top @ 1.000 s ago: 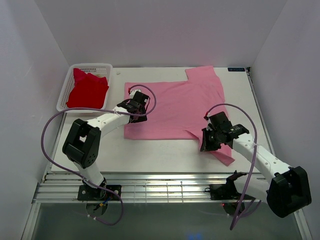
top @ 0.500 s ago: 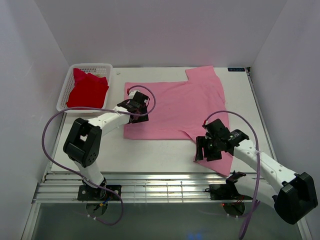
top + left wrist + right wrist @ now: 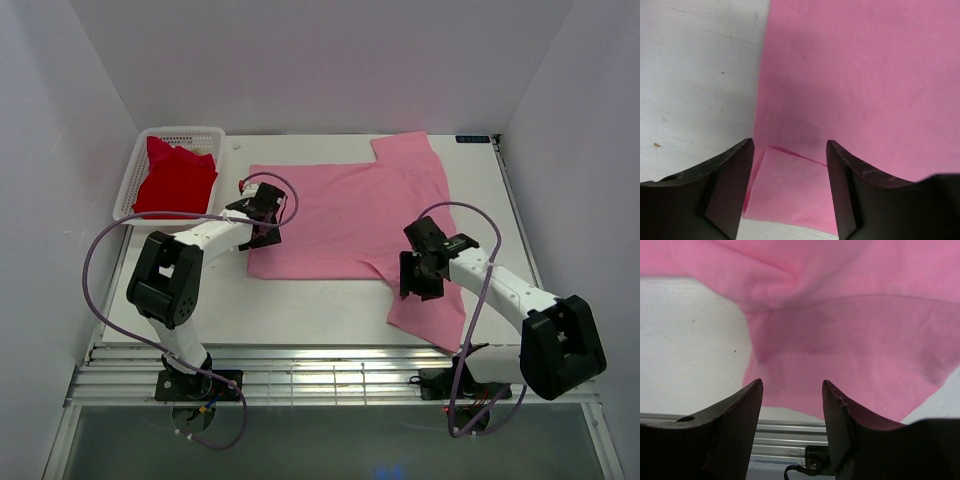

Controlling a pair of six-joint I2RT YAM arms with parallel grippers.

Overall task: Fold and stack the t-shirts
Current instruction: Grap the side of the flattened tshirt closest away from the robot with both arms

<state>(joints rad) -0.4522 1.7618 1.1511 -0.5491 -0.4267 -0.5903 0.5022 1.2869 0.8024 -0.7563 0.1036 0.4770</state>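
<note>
Pink t-shirt lying flat just right of basket, long axis running away from basket. Left gripper hovering open over basket-side hem; right gripper hovering open over sleeve at far-from-basket end. Red t-shirt sitting in basket.

Left gripper and right gripper, jaws apart, empty.

top: high over the near edge, looking down, whole tabletop | left wrist: close above pink t-shirt hem corner | right wrist: close above its near sleeve | shared: that shirt
</note>
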